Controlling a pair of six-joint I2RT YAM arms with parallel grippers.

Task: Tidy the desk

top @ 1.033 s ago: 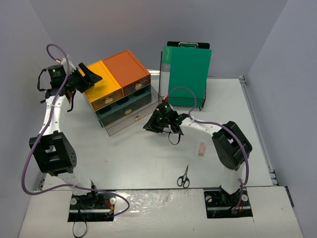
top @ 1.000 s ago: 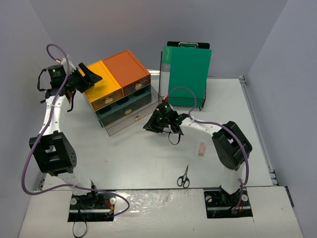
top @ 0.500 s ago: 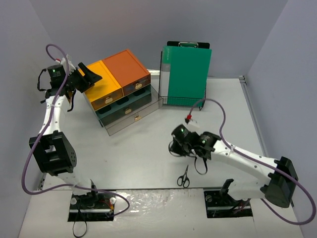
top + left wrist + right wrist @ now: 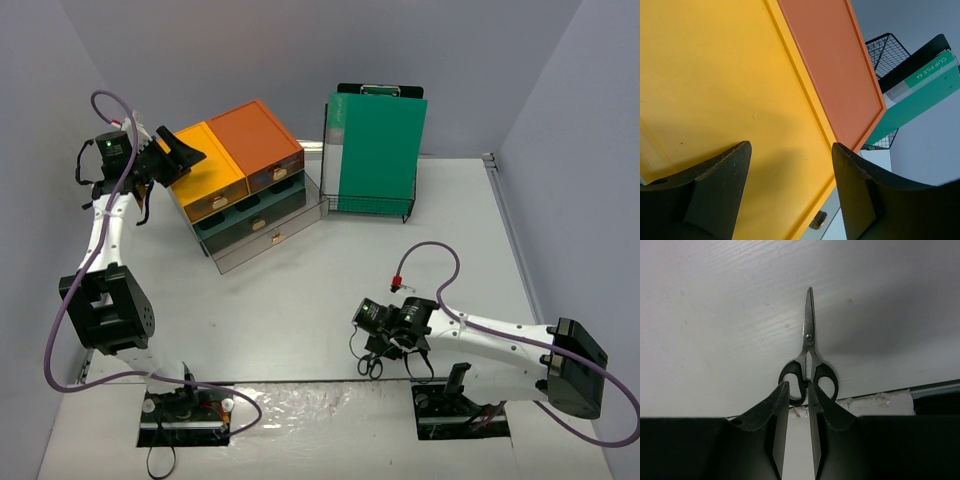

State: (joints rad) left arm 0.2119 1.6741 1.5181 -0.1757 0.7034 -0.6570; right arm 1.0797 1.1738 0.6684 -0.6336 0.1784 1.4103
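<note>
The desk (image 4: pixel 270 300) is a large pale tabletop. Black-handled scissors (image 4: pixel 808 365) lie on it close to its near edge, blades pointing away from me; the top view shows the scissors (image 4: pixel 371 366) too. My right gripper (image 4: pixel 797 385) hovers low just over their handles. Its jaws stand a narrow gap apart, with the left handle loop showing between the tips and nothing clamped. From above, the right gripper (image 4: pixel 368 342) sits right at the scissors. My left gripper (image 4: pixel 790 147) is open over the yellow drawer top (image 4: pixel 715 85), empty; the left gripper (image 4: pixel 185 150) shows from above as well.
A dark drawer unit (image 4: pixel 245 190) with yellow and orange tops stands at the back left. A green clip file (image 4: pixel 378 145) leans in a black wire rack (image 4: pixel 370 208) at the back. The desk's front edge (image 4: pixel 880 399) runs just on the near side of the scissors' handles.
My right arm has swung from beside the drawer unit back to the near edge and now hangs over the scissors. The scissors and the left arm have not moved.
</note>
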